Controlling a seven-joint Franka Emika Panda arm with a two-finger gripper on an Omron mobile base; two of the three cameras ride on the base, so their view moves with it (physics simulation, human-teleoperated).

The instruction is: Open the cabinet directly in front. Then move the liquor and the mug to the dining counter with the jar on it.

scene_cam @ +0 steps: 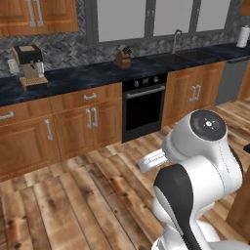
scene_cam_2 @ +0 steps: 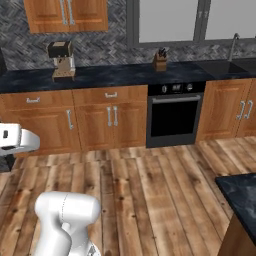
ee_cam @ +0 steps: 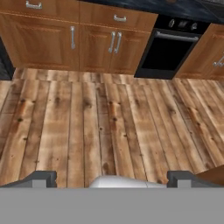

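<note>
Reddish-brown wooden wall cabinet (scene_cam_2: 66,14) with vertical bar handles hangs well above the empty, wide-open gripper (ee_cam: 111,178), floor-pointed.

A dark marbled countertop (scene_cam: 93,75) runs along the far wall above brown cabinet fronts. A coffee machine (scene_cam: 30,66) stands on it at the left, a knife block (scene_cam: 122,58) near the middle, and a sink with a tap (scene_cam: 178,54) sits further right. What may be a paper-towel roll (scene_cam: 242,36) stands at the far right end. Bare wooden floor (ee_cam: 109,127) lies in front.
</note>
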